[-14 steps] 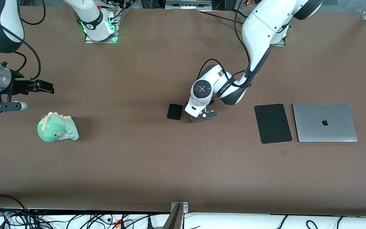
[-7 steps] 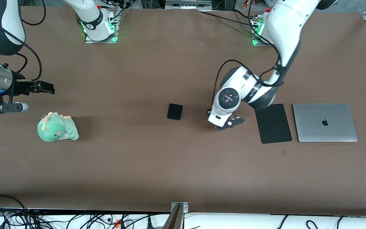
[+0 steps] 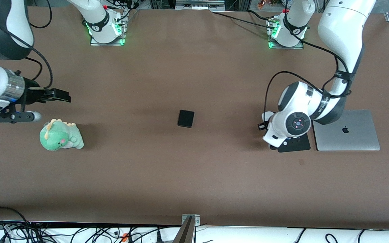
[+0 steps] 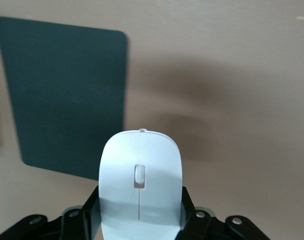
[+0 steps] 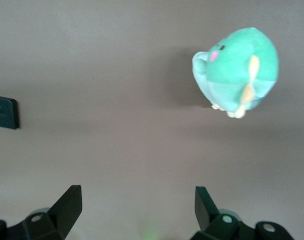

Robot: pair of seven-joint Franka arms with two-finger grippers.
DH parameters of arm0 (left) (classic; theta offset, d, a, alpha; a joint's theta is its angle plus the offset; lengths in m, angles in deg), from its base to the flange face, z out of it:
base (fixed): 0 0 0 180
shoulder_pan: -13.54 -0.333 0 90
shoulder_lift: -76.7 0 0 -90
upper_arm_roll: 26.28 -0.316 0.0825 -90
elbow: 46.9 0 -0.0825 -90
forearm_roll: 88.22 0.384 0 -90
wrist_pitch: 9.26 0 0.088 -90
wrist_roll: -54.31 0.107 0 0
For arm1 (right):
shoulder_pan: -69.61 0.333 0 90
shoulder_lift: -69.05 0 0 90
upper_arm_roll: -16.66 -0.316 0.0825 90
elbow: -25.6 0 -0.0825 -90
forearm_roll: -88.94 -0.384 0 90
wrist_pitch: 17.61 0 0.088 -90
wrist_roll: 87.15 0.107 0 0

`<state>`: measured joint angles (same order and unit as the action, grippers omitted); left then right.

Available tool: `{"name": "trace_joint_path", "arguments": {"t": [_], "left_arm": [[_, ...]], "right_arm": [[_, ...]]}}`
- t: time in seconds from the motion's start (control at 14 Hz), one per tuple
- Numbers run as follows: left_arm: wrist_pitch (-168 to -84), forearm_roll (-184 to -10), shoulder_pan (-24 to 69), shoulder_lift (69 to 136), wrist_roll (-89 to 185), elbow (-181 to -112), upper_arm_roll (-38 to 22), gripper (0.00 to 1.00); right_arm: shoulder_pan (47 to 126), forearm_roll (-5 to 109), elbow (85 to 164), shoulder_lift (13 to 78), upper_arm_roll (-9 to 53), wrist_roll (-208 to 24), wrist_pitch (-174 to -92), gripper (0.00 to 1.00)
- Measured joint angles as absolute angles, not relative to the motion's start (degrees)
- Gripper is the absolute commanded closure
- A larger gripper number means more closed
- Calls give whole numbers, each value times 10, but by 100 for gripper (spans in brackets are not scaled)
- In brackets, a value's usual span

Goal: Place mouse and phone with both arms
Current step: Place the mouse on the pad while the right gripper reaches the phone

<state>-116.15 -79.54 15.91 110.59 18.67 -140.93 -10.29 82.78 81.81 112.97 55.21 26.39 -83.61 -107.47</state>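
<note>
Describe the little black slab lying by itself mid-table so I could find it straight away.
Start at the silver laptop toward the left arm's end of the table; beside it lies a flat black mouse pad, largely hidden under the left claw. Go on toward the right arm's end to the phone, alone on bare brown table. It is far smaller and thicker than the pad, with rounded corners.

White mouse (image 4: pixel 139 185) (grey midline), black phone (image 3: pixel 185 118), black pad (image 4: pixel 62 95), green plush (image 3: pixel 60 135), silver laptop (image 3: pixel 349 131), brown table (image 3: pixel 181 175)
</note>
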Motion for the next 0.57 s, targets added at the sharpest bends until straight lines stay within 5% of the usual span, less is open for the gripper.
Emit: {"name": "trace_joint_path", "arguments": {"t": [0.57], "left_arm": [[-1271,-765,87,1106,273,-1512,-104,100]], "right_arm": [[983,802,1130,480,259,-607,-1217,0]]}}
